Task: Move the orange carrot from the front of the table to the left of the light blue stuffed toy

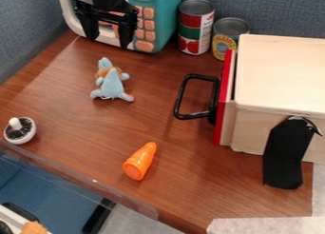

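Note:
My black gripper (109,38) hangs at the upper left, in front of the teal and white toy microwave (164,19). Its two fingers stand apart, with nothing between them. Nearest below it on the brown table (70,128) is a small light-blue plush toy (111,83) with a brown patch. An orange toy carrot (139,161) lies farther down, near the middle. At the left edge rests a round white piece (20,130) with dark bristles and a knob.
A cream box (282,71) with a red front and black handle (180,97) takes up the right side. Two cans, one red and green (195,28) and one yellow (226,35), stand behind. A clear plastic edge (82,180) borders the lower left.

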Action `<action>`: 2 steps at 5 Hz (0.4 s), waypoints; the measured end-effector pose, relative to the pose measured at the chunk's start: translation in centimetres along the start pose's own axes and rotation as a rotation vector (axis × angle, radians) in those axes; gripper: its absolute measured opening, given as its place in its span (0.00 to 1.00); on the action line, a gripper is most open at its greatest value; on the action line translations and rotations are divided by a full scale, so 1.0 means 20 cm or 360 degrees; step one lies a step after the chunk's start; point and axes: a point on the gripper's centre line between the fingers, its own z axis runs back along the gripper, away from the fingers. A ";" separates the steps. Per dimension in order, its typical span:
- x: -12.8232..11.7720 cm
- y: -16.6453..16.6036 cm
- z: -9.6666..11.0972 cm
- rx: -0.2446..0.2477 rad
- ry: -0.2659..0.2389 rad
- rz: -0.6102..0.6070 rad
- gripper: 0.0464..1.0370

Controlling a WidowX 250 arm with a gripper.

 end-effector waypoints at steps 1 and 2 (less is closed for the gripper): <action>-0.03 -0.02 -0.07 -0.0015 0.0064 -0.0005 0.96; -0.21 -0.13 -0.08 -0.0048 0.0114 -0.0104 0.96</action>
